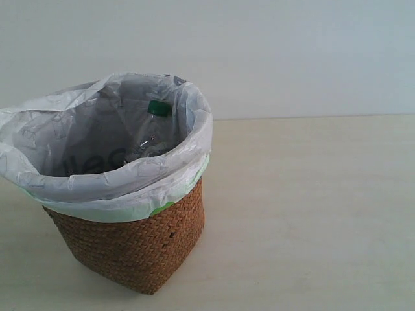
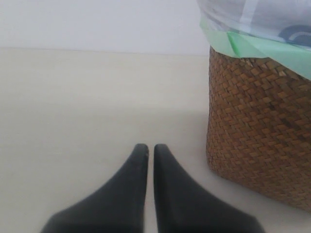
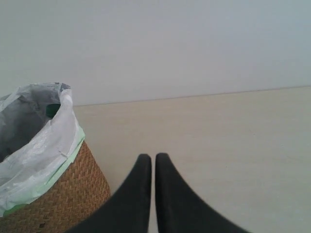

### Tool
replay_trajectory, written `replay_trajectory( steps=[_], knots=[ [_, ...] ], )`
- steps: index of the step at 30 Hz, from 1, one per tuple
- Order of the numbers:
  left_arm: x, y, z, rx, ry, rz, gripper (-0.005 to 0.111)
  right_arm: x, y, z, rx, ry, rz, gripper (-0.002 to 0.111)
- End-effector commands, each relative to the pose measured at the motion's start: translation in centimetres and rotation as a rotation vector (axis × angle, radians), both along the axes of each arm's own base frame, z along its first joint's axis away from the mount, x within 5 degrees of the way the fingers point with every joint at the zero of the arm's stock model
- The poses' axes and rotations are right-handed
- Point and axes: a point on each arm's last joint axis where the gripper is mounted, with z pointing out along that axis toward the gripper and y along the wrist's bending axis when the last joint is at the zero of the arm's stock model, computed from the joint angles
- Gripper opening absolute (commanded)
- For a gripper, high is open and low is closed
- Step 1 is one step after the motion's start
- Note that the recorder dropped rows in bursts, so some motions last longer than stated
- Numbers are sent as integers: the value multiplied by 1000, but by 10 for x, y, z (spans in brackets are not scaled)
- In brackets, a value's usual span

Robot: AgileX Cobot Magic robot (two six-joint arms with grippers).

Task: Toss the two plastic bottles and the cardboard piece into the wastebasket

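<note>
Left gripper (image 2: 150, 148) and right gripper (image 3: 153, 158) are both closed on nothing, one at either side of the wastebasket (image 1: 136, 246), while the green-capped bottle (image 1: 150, 133) is seen inside it, steeply tilted, cap up toward the far right wall, neither arm judged nearer.

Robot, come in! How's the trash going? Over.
Left end effector, right end effector shut, empty. Green-capped bottle inside wastebasket. Other bottle, cardboard unseen. No obstacles seen.

Left pincer (image 2: 146, 148) closed, empty, right pincer (image 3: 153, 158) closed, empty
</note>
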Motion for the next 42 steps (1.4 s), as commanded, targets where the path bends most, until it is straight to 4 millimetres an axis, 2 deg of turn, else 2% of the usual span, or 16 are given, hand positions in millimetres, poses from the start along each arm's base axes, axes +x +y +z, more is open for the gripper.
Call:
replay_trajectory(
  steps=[1,13,16,17,20,21,23,26,32,36,42],
  knots=[
    [0,0,-1,10,2,2,4,-1,-1,-1,-1,1,-2,0],
    [0,0,-1,10,2,2,4,-2,-2,0,-3,-8,-3,0],
    [0,0,-1,10,2,2,4,-11,-7,4,14,-54,-3,0],
    [0,0,-1,10,2,2,4,-21,-12,5,28,-96,-2,0],
    [0,0,-1,10,2,2,4,-37,-23,-16,-60,-218,-1,0],
    [0,0,-1,10,2,2,4,-44,-26,-32,-82,-265,0,0],
    [0,0,-1,10,2,2,4,-50,-29,-50,-87,-313,8,0],
    [0,0,-1,10,2,2,4,-56,-30,-60,-73,-381,3,0],
    [0,0,-1,10,2,2,4,-51,-33,-74,-120,-333,-99,0],
    [0,0,-1,10,2,2,4,-47,-32,-89,-141,-299,-89,0],
    [0,0,-1,10,2,2,4,-42,-28,-115,-37,-210,-84,0]
  ],
)
